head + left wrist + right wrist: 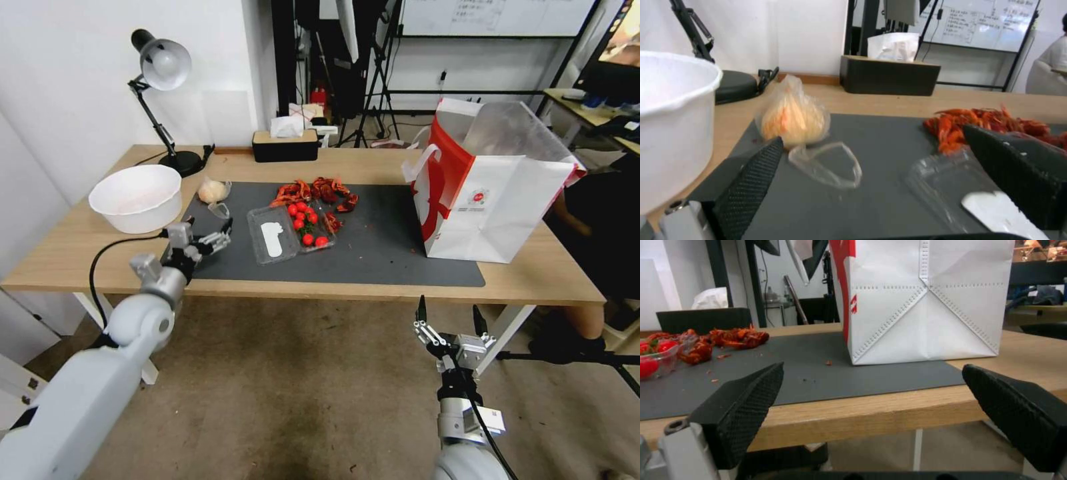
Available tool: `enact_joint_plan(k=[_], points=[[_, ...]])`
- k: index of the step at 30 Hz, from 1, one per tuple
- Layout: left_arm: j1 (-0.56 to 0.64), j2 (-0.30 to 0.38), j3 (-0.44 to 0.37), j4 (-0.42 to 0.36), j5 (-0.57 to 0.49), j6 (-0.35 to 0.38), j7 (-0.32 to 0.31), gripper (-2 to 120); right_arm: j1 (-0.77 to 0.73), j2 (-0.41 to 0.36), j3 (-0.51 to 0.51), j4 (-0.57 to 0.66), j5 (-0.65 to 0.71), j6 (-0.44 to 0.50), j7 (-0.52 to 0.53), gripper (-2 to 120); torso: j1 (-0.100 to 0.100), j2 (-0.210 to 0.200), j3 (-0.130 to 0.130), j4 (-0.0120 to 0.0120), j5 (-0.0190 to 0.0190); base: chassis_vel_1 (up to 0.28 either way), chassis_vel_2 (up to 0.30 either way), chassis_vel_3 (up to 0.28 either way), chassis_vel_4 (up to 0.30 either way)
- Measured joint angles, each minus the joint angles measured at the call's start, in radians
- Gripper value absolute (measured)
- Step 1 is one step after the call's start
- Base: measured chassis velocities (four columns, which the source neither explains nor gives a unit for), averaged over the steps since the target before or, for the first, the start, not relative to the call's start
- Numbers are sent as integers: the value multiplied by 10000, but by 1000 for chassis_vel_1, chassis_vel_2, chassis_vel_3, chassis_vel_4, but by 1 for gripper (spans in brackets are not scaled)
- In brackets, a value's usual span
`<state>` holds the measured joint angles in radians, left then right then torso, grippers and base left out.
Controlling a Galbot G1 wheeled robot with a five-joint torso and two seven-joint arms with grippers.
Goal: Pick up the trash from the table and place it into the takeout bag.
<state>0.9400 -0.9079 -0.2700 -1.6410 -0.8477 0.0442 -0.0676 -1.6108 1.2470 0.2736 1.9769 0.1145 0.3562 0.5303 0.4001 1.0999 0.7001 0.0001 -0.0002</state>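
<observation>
Left gripper [220, 235]: spread wide, over the mat's [373, 247] left edge, near small clear plastic bag [213, 191] that perhaps holds food.
Right gripper [450, 318]: spread, below the table's [80, 247] front edge.
Takeout bag [493, 207]: upright, mat's right end.

White wall [67, 80], brown floor [287, 387], desk lamp [160, 67], whiteboard [493, 17] behind.

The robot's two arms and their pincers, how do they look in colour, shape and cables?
Both arms are smooth, rounded, light grey-white tubes ending in silver metal wrist blocks. The left pincer and right pincer each carry two black, wedge-shaped fingers with a fine cross-hatched grip texture on the pads. A thin black cable loops beside the left wrist, and another runs along the right forearm.
</observation>
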Motion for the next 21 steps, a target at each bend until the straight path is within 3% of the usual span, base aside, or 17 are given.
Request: enact_joint_plan(k=[6, 9, 21], points=[[-1597, 158, 806, 903, -273, 674, -471, 100, 79, 21, 10, -44, 3, -58, 11, 100, 0, 0, 0, -1, 4, 0, 0, 0, 0], [-2447, 171, 1401, 1284, -446, 1668, -1327, 100, 76, 50, 11, -47, 4, -69, 13, 100, 0, 0, 0, 0, 3, 0, 0, 0, 0], [-3940, -461, 2519, 2325, -675, 2388, -2326, 100, 87, 63, 24, -45, 8, -83, 22, 100, 1, -1, -1, -1, 3, 0, 0, 0, 0]])
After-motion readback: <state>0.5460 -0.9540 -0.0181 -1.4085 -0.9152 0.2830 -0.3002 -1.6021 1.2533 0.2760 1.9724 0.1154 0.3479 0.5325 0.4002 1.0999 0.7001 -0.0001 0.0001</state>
